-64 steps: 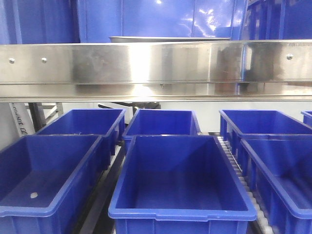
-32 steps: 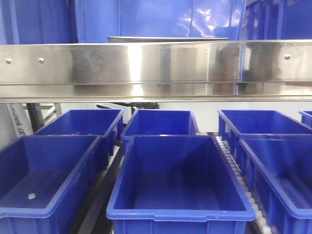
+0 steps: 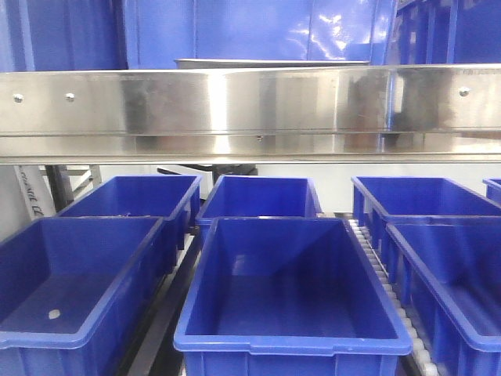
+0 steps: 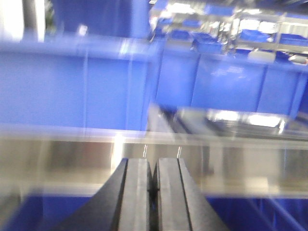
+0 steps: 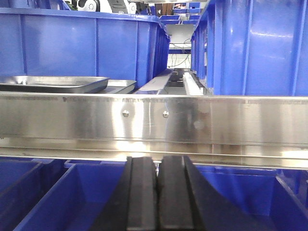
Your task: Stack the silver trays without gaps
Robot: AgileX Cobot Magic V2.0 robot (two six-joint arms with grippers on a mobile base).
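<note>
steel rail [image 3: 250, 110] spans the front view, blue bins [image 3: 286, 282] below it. silver trays [image 5: 53, 83] sit on the shelf behind the rail, upper left in the right wrist view, next to a big blue bin; only an edge [image 3: 270, 63] shows from the front. left gripper [image 4: 153, 192] and right gripper [image 5: 157, 192] both closed, pads together, holding nothing. left wrist view blurred.

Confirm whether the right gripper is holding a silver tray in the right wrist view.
No, the right gripper is shut on nothing, below the steel rail; the silver trays sit behind it.
</note>
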